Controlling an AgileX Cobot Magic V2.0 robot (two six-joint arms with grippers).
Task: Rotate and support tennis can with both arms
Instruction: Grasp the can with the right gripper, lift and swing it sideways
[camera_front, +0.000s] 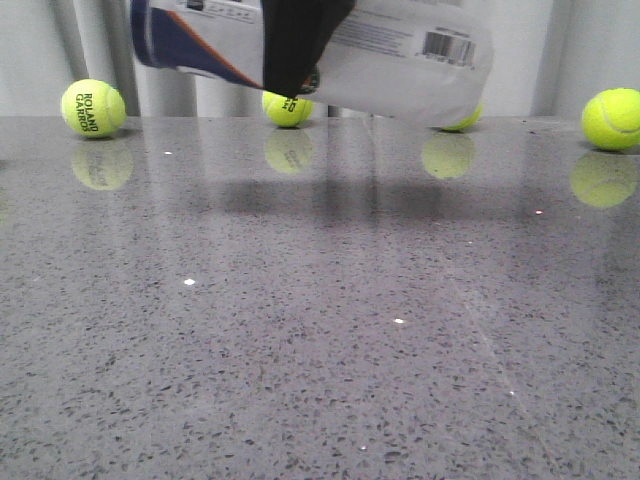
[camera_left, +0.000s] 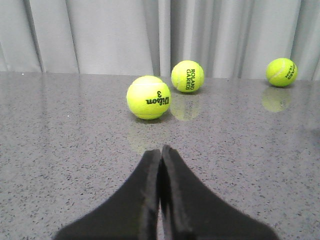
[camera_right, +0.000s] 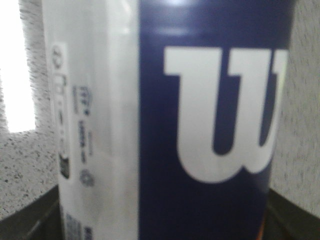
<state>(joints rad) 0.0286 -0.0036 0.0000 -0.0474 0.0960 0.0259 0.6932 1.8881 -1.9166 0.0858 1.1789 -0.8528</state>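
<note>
The tennis can (camera_front: 400, 55) hangs lying on its side, slightly tilted, above the far part of the table in the front view. Its white label, barcode and navy-and-orange swoosh show. A matte black gripper (camera_front: 295, 50) clamps it near the middle. In the right wrist view the can (camera_right: 165, 125) fills the frame, navy with a white W, and the right gripper (camera_right: 162, 220) is shut on it, with dark fingers (camera_right: 30, 220) at its sides. My left gripper (camera_left: 161, 150) is shut and empty, low over the table, apart from the can.
The grey speckled table (camera_front: 300, 350) carries yellow tennis balls along its far edge (camera_front: 93, 107) (camera_front: 288, 108) (camera_front: 611, 118); another (camera_front: 462, 120) is partly hidden behind the can. The left wrist view shows balls ahead of the fingers (camera_left: 148, 97) (camera_left: 187, 76) (camera_left: 281, 71). Grey curtain behind.
</note>
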